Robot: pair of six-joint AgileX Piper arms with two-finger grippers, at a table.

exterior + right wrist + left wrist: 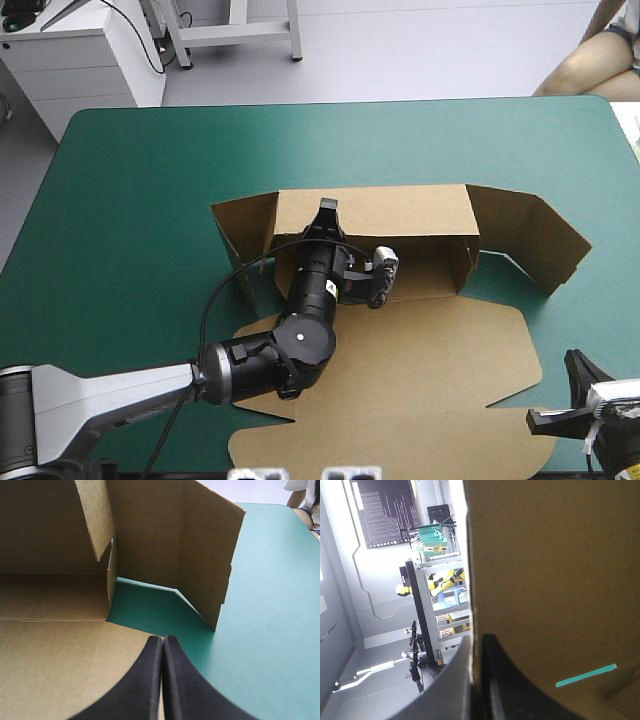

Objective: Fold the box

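Brown box (420, 340) is seen at the table's middle on the teal-green cover (130, 190), part-built. The far wall (400, 210) is raised upright. The left flap (240, 230) and right flap (530, 235) are stood up and angled toward the near side. The lid panel (400, 410) is laid flat toward the near edge. The left gripper (326, 212) is reached in over the box floor from the near left and is clamped on the far wall's upper edge. In the left wrist view the board edge is seen pinched between the black fingers (520, 695). The right gripper (577, 362) is held just beside the lid panel's near right corner, well apart from the left one. Its tips are pressed together in one arch and nothing is seen between them
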